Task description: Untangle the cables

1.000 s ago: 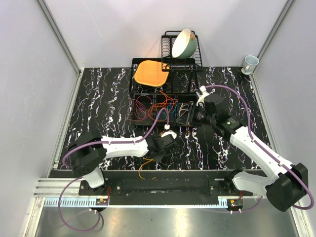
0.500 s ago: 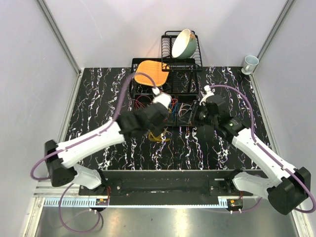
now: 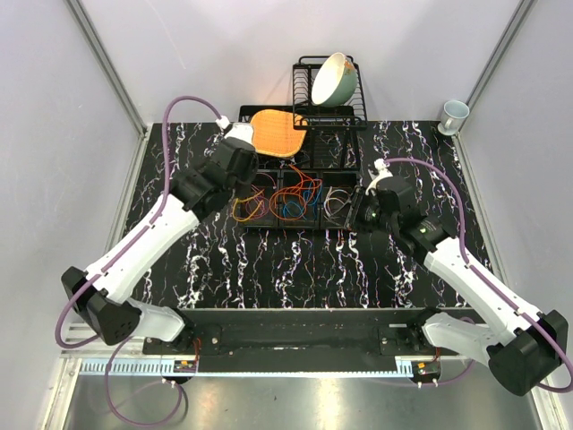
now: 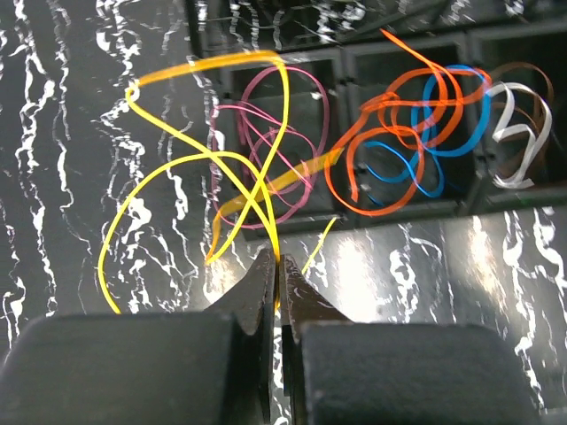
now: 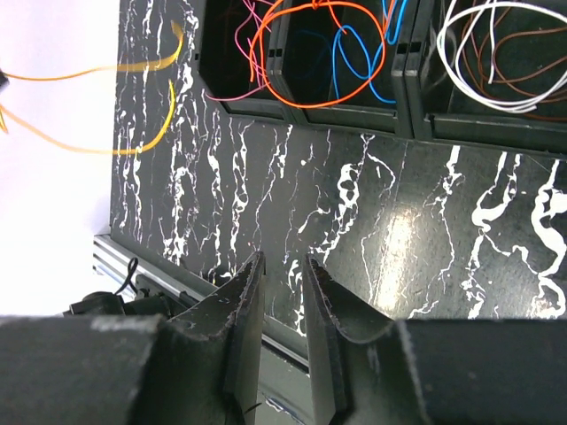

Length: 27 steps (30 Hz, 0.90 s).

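Observation:
My left gripper (image 4: 276,266) is shut on a yellow cable (image 4: 177,168) whose loops hang over the left end of a black three-bin tray (image 3: 307,221). In the top view that gripper (image 3: 236,184) is raised at the tray's left end, the yellow cable (image 3: 241,211) dangling below it. Pink-purple cables (image 4: 288,146) lie in the left bin, orange (image 4: 381,155) and blue (image 4: 461,111) ones in the middle, white (image 4: 514,133) in the right. My right gripper (image 5: 283,266) stands slightly open and empty over bare table, beside the tray's right end (image 3: 363,215).
Behind the tray a black dish rack (image 3: 349,116) holds a tilted green bowl (image 3: 333,79) and an orange board (image 3: 273,132). A pale cup (image 3: 454,115) stands at the back right corner. The table's metal front rail (image 5: 133,270) lies in front of my right gripper.
My left arm swung up from the table's front to the tray's left end, carrying the yellow cable. The right gripper drew back slightly from the tray.

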Available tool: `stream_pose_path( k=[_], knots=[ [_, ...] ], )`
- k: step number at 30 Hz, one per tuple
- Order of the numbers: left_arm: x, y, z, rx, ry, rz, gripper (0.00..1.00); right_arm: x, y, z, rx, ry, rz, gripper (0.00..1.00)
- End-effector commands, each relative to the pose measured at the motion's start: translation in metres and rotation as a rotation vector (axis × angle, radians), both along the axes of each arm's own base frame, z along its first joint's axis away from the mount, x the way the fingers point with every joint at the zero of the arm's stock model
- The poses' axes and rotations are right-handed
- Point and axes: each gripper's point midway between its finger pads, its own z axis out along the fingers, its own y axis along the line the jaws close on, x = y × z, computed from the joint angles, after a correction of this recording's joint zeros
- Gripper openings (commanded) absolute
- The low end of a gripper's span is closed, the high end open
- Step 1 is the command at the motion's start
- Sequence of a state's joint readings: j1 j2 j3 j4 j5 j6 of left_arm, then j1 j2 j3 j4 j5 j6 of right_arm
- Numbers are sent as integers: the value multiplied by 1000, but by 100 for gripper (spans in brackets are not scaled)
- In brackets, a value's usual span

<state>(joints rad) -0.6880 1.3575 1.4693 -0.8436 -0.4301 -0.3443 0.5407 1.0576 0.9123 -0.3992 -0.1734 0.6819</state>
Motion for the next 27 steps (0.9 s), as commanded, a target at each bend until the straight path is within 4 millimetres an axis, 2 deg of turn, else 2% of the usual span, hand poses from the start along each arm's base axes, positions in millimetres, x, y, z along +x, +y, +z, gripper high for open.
stream_pose_path(
  k=[1, 8, 13, 14, 27],
  knots=[
    [24, -9, 18, -70, -47, -19, 0, 1, -1, 5, 4, -19, -10, 29],
    [54, -3, -6, -60, -9, 30, 0, 3, 0, -2, -10, -9, -8, 29],
    [73, -12, -27, -98, 34, 27, 0, 4, 1, -7, -17, 1, -8, 29],
    [77, -14, -37, -87, 54, 29, 0, 5, 1, -7, -18, 2, -7, 29],
    [114, -33, -62, -114, 51, 21, 0, 6, 0, -13, -38, 4, -7, 29]
  ],
)
